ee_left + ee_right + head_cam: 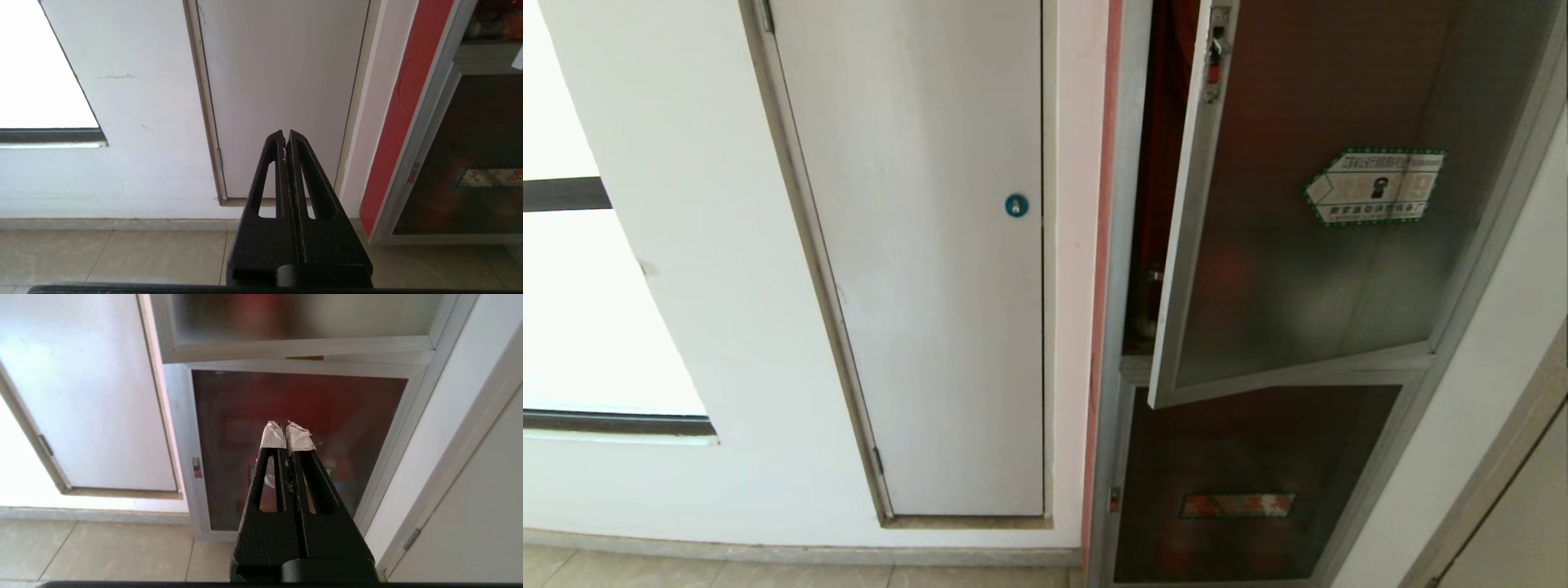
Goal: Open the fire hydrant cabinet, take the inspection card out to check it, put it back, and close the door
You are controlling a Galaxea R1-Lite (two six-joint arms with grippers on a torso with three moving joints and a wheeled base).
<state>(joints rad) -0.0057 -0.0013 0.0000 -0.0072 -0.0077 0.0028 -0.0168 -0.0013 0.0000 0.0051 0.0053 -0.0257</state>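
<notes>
Fingers pressed together on both the left gripper (pixel 287 136) and right gripper (pixel 288 428), door (pixel 1307 245) ajar.

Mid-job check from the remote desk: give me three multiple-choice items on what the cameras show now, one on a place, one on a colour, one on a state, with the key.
1. Where is the hexagonal sticker?
A. on the plain white panel
B. on the glass of the door
C. on the floor

2. What colour is the round lock on the white panel?
A. blue
B. yellow
C. black

3. How does the door of the fire hydrant cabinet stand?
A. fully shut
B. taken off
C. partly open

Key: 1 B, the green-bordered sticker sits on the dark glass; 2 A, the lock shows blue in the head view; 3 C, its latch edge stands out from the frame, showing red interior. The left gripper and right gripper are shut, off it.
</notes>
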